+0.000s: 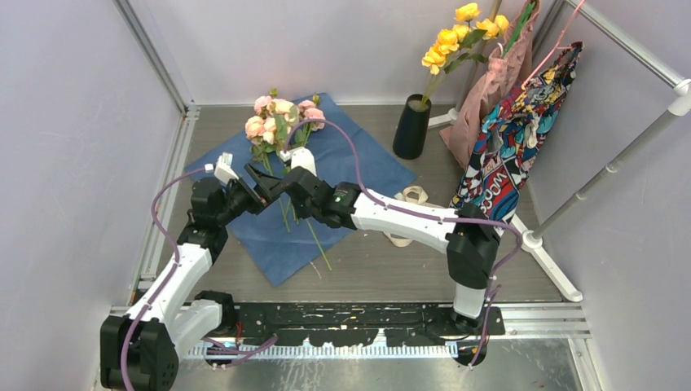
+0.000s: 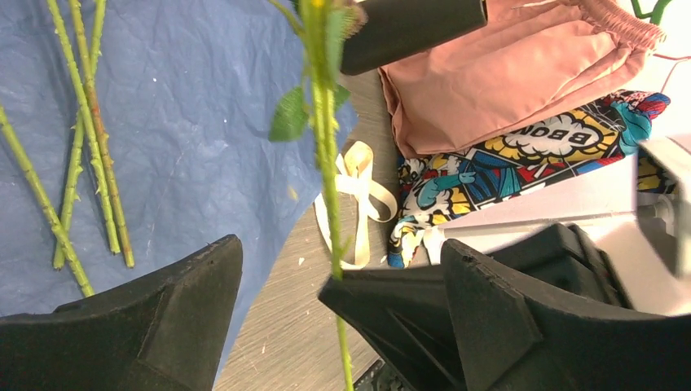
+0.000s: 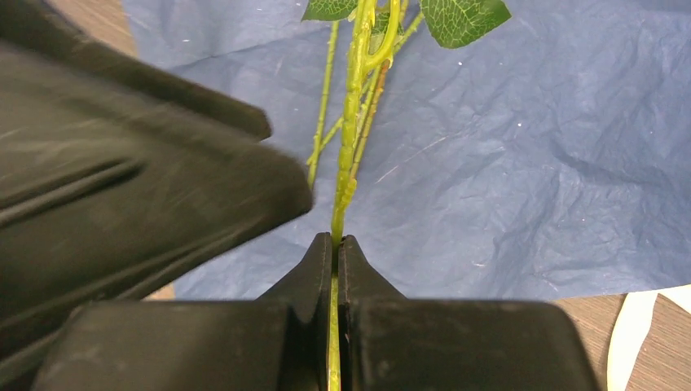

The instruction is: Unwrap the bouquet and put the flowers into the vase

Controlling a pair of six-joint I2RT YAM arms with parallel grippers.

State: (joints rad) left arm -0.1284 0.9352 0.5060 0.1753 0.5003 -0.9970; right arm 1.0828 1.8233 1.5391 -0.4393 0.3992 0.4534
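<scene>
The blue paper (image 1: 358,167) lies spread flat, with the pink flowers (image 1: 277,118) heaped at its far edge. My right gripper (image 3: 336,238) is shut on one green stem (image 3: 349,163) above the paper. In the top view it (image 1: 285,181) meets my left gripper (image 1: 262,181) over the paper's middle. The left gripper (image 2: 338,244) is open, and the same stem (image 2: 326,147) runs between its fingers without touching them. Other loose stems (image 2: 81,147) lie on the paper. The black vase (image 1: 411,129) stands at the back right with yellow flowers (image 1: 460,37) in it.
The cream ribbon (image 1: 407,199) lies on the table to the right of the paper. A pink garment (image 1: 497,81) and a colourful patterned cloth (image 1: 513,147) hang on a white rack (image 1: 570,195) at the right. Walls close in the left and back.
</scene>
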